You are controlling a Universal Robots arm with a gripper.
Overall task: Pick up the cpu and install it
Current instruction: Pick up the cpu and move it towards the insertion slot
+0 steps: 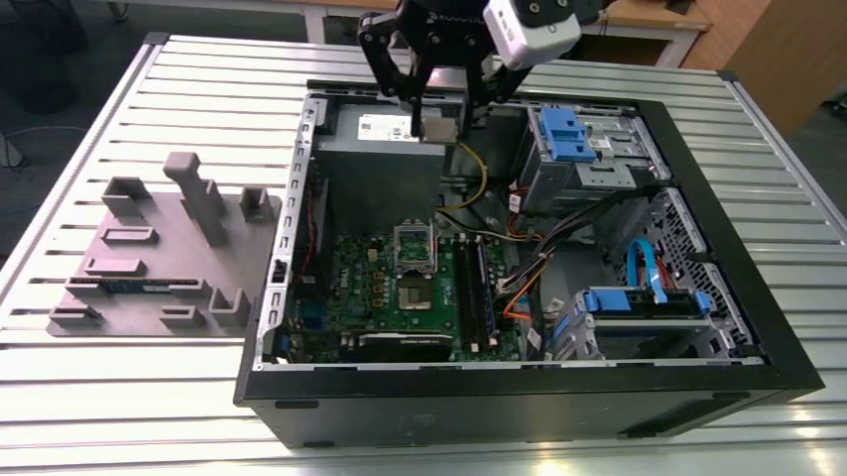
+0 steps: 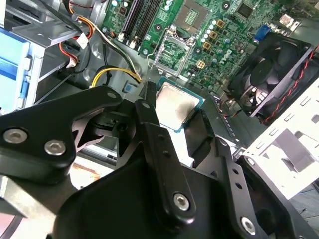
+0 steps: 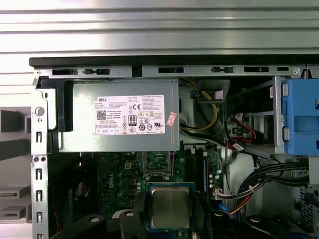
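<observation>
My gripper [image 1: 438, 121] is shut on the cpu [image 1: 438, 128], a small silver square with a thin green rim, gripped by its edges. In both wrist views the cpu [image 2: 175, 103] [image 3: 170, 206] sits flat between the black fingers [image 2: 148, 112] [image 3: 141, 205]. I hold it in the air over the far end of the open computer case [image 1: 741, 382], next to the grey power supply [image 1: 377, 139]. The green motherboard [image 1: 357, 293] lies lower in the case. Its socket [image 1: 421, 295] [image 2: 192, 15] stands open, with the metal load frame [image 1: 415, 243] [image 2: 174, 47] tipped up.
Coloured cable bundles [image 1: 530, 253] run beside the board. Blue drive brackets [image 1: 562, 134] [image 1: 642, 302] fill the case on the exterior view's right. A black fan [image 2: 271, 74] sits by the board's edge. A grey fixture with upright blocks [image 1: 159, 258] stands on the slatted metal table [image 1: 159, 99].
</observation>
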